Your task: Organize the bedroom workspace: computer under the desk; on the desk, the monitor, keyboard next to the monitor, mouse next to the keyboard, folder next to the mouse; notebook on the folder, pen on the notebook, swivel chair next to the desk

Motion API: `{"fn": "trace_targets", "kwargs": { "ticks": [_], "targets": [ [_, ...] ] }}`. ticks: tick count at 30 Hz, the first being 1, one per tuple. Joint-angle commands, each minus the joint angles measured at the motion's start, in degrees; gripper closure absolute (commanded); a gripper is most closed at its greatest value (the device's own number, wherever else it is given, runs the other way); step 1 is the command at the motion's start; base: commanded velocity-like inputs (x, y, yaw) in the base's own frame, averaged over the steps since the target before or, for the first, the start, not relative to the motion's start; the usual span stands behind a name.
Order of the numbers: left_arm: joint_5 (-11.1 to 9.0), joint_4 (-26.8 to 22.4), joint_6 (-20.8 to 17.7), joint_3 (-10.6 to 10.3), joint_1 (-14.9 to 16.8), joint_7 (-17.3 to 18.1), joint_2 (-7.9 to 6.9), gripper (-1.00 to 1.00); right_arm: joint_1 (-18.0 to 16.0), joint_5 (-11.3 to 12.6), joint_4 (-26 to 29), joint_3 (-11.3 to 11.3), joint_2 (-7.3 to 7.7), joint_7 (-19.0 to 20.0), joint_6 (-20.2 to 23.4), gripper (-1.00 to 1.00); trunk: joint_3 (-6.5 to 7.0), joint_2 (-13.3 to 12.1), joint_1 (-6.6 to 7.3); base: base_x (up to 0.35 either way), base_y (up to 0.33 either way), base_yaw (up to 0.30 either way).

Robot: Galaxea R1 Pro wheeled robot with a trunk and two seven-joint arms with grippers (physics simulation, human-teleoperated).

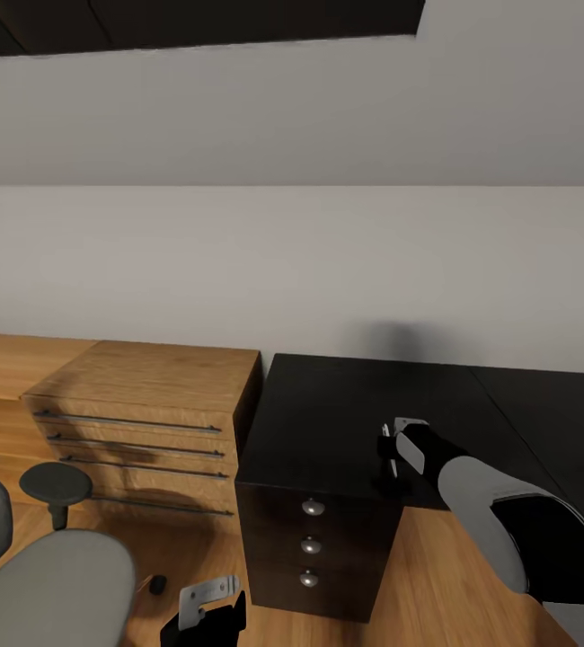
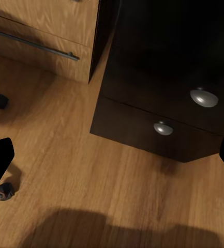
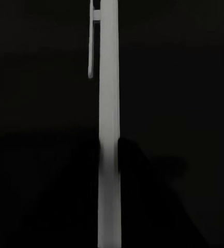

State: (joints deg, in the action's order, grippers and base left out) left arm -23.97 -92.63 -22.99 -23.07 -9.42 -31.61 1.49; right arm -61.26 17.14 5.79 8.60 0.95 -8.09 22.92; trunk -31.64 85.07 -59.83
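Note:
The desk (image 1: pixel 328 413) has a bare black top, with its three-drawer unit (image 1: pixel 310 544) below the near corner. My right gripper (image 1: pixel 391 458) hangs just over that top, shut on the pen (image 3: pixel 108 129), a pale stick with a clip seen against black. The swivel chair (image 1: pixel 49 584) shows its grey seat and a black armrest (image 1: pixel 56 485) at the lower left. My left gripper (image 1: pixel 207 615) is low over the floor in front of the drawers, open and holding nothing (image 2: pixel 112 160); two silver knobs (image 2: pixel 203 97) lie ahead of it. Monitor, keyboard, mouse, folder, notebook and computer are out of view.
A low light-wood cabinet (image 1: pixel 148 422) with long bar handles stands against the wall, just left of the desk, with a narrow gap between them. Chair castors (image 2: pixel 5 190) rest on the wooden floor (image 2: pixel 91 170) near my left gripper. A plain white wall rises behind the desk.

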Motion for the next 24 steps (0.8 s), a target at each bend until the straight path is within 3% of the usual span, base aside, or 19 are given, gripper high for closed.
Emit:
{"fn": "trace_targets", "kwargs": {
  "ticks": [1,8,13,16,18,24],
  "targets": [
    [-0.47,-0.09,-0.12,-0.04,0.01,-0.42,0.0,-1.0,0.0,0.7,0.13,0.46,0.02,-0.22,0.31,1.0,0.14,-0.39,0.22,0.0,0.0,0.0],
    [-0.47,-0.09,-0.12,-0.03,0.01,-0.46,0.0,-1.0,0.0,0.71,0.31,0.2,0.15,-0.25,0.4,1.0,1.4,-3.19,1.76,-0.006,0.0,0.0],
    [-0.47,-0.09,-0.12,-0.11,0.01,-0.46,0.0,-1.0,0.0,2.98,3.75,-1.92,0.93,-0.45,3.68,1.0,2.29,-5.2,2.86,-0.253,0.0,0.0],
    [-0.47,-0.09,-0.12,-0.13,0.01,-0.47,0.0,-1.0,0.0,6.88,9.74,-5.49,3.93,-0.59,10.48,1.0,2.83,-6.4,3.52,-0.321,0.0,0.0],
    [-0.47,-0.09,-0.12,-0.13,0.01,-0.44,0.0,-1.0,0.0,7.8,10.64,-6.34,5.25,-0.6,11.88,1.0,3.01,-6.8,3.74,-0.245,0.0,-0.003],
    [-0.47,-0.06,-0.18,-0.13,0.01,-0.39,0.0,-1.0,0.0,8.33,11.23,-6.9,7.11,-0.61,12.45,1.0,3.01,-6.8,3.74,-0.078,0.0,-0.111]
  ]
}}
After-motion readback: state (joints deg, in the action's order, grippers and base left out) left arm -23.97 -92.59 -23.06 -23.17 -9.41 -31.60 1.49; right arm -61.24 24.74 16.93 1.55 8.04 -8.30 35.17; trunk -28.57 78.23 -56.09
